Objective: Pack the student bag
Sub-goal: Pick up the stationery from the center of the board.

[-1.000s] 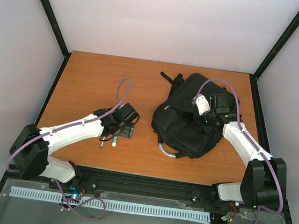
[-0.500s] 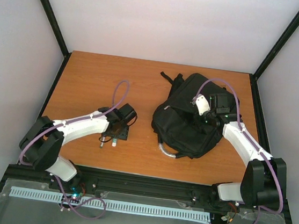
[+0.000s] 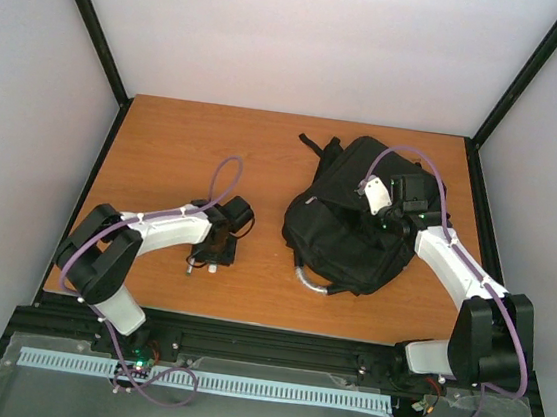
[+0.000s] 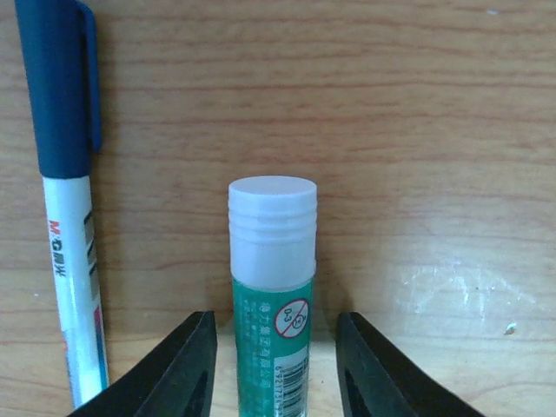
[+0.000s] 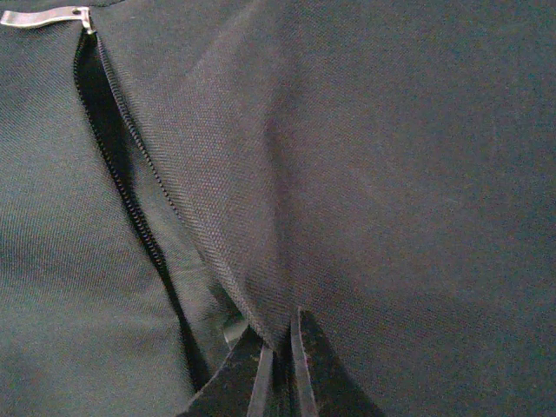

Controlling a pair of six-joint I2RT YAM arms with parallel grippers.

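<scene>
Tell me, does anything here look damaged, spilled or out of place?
Nothing is spilled or broken. The table shows a whitish scuffed patch beside the glue stick, and the student bag is bunched into a ridge where the right jaws pinch it.

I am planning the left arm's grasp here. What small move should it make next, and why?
Probably close the left tool on the glue stick: the stick lies centred between its fingers, with a gap on each side, and the pen lies outside them.
</scene>
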